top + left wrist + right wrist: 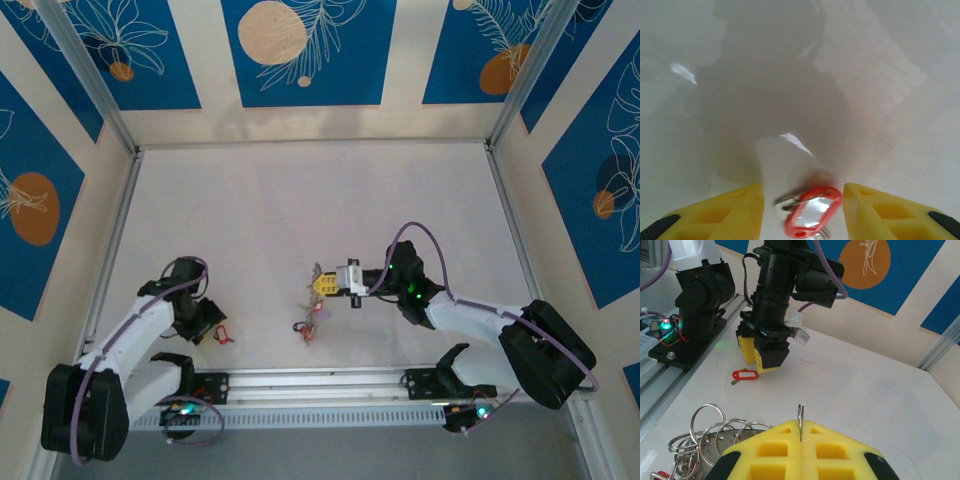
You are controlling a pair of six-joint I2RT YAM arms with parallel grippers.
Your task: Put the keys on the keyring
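"What does the overhead view give you?"

"The left gripper sits low over the white desk, close to its own arm's base, and one red key lies just beside its tip. Well apart from that, toward the middle, the right gripper points left into the keyring. The other keys trail from it toward the near edge."

"And from the left wrist?"

"The left gripper is spread, with its yellow fingers on either side of the red key, which lies flat on the desk. There's a gap on one side. On the other, the tag comes very close to the finger, and I can't tell whether they touch."

"The right wrist?"

"The right gripper is pressed together, pinching one thin loop of the keyring. The loop stands on edge between the fingers, and the rest of the bunch lies lower left. Across the desk, the left gripper hangs just beside the red key."
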